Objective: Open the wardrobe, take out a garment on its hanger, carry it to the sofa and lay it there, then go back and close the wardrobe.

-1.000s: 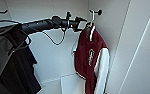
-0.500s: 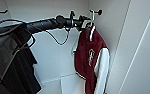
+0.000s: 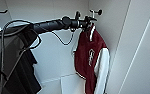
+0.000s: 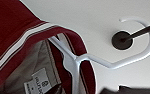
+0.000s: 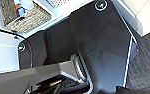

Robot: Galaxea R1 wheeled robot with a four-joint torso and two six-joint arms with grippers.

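Observation:
The wardrobe (image 3: pixel 53 55) stands open, showing its white inside. The garment (image 3: pixel 88 57), a maroon jacket with white sleeves, hangs at the right side from a black peg (image 3: pixel 96 12). My left arm reaches in from the left, and the left gripper (image 3: pixel 87 21) is right at the top of the hanger, just under the peg. In the left wrist view the white hanger (image 4: pixel 73 62) has its hook (image 4: pixel 141 50) looped over the peg (image 4: pixel 122 40). The jacket's striped collar (image 4: pixel 13 27) lies close beside it.
An all-black garment (image 3: pixel 26 72) hangs at the wardrobe's left, under my arm. A white door panel (image 3: pixel 141 62) stands at the right. In the right wrist view a wicker basket (image 5: pixel 26 17) sits on a white surface, beside dark carpet (image 5: pixel 146 65).

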